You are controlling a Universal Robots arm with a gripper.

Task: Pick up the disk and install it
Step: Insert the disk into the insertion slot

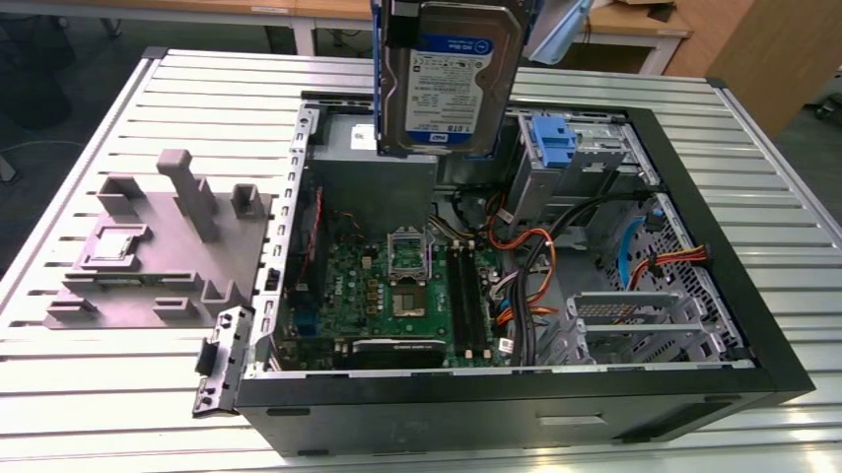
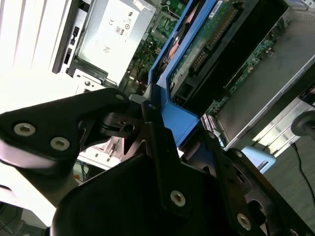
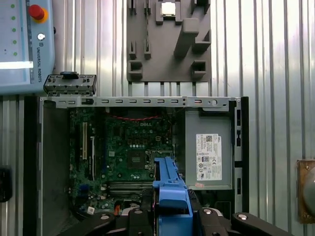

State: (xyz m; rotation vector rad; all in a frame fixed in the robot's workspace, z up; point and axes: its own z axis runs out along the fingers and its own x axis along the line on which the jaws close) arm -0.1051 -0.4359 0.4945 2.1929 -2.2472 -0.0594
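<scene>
The disk [image 1: 448,79], a silver hard drive with a white-and-blue label in a blue carrier, hangs upright above the back of the open computer case [image 1: 736,296], label facing the exterior view. In the second wrist view my gripper [image 2: 162,128] is shut on the disk's blue carrier [image 2: 172,115], and the drive's green circuit board [image 2: 206,44] shows beyond it. In the first wrist view the carrier's edge [image 3: 170,191] sits between the black fingers [image 3: 140,219], above the motherboard [image 3: 128,147].
A grey plastic holder block [image 1: 158,246] lies on the slatted metal table [image 1: 105,394] at the exterior view's left of the case. Inside the case are a drive bay with a blue bracket [image 1: 559,148], cables and a power supply [image 3: 209,147]. A teach pendant [image 3: 24,44] lies near the case.
</scene>
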